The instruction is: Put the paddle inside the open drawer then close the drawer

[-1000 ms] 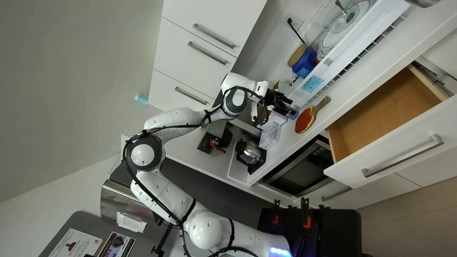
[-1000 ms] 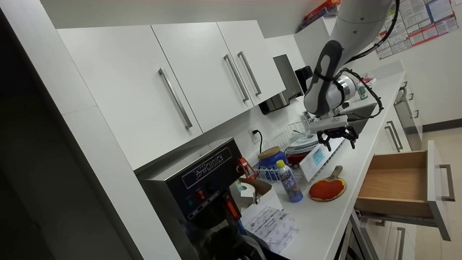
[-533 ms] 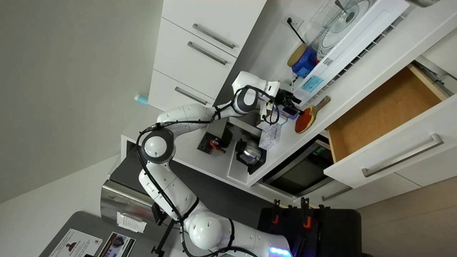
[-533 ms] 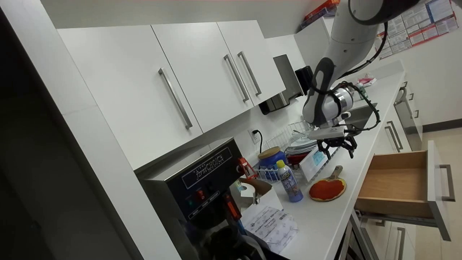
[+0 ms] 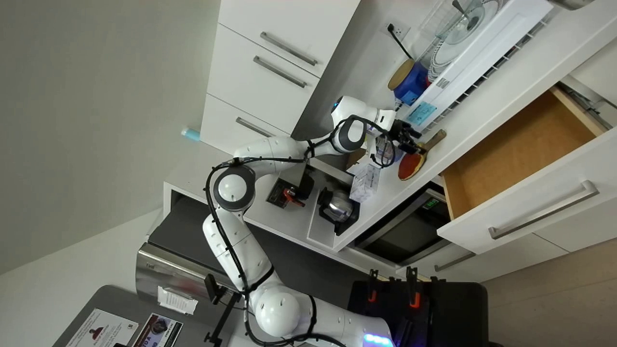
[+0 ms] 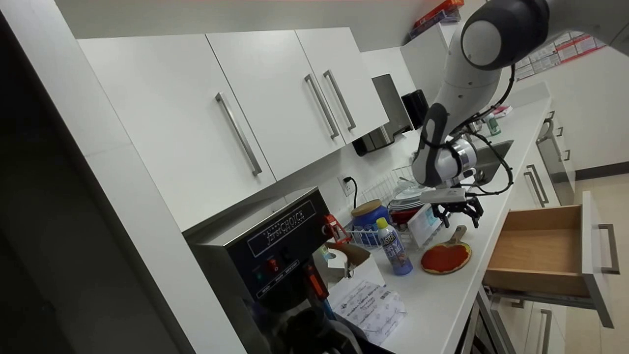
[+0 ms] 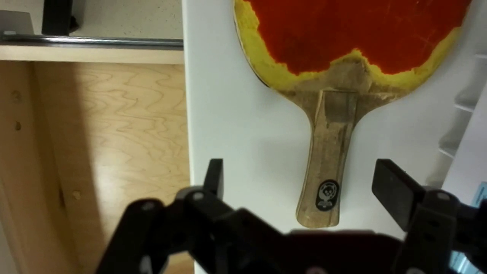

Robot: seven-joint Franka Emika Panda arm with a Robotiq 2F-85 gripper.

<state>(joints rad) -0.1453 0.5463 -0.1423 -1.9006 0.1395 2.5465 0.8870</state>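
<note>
In an exterior view, one gripper (image 6: 461,223) with jaws spread, farther toward 6 o'clock than half a second ago, now nearer the paddle (image 6: 446,255). In the wrist view, same paddle on white counter (image 7: 251,167), red-orange blade (image 7: 354,34) at 12 o'clock, wooden handle (image 7: 327,163) toward 6, between parted fingertips (image 7: 393,190); at 9 o'clock, drawer (image 7: 133,133), pulled out as before.

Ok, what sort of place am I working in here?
A kitchen, perhaps an office or break-room one: there's a sink, stacked plates, and what looks like a coffee machine marked firstCHOICE.
</note>
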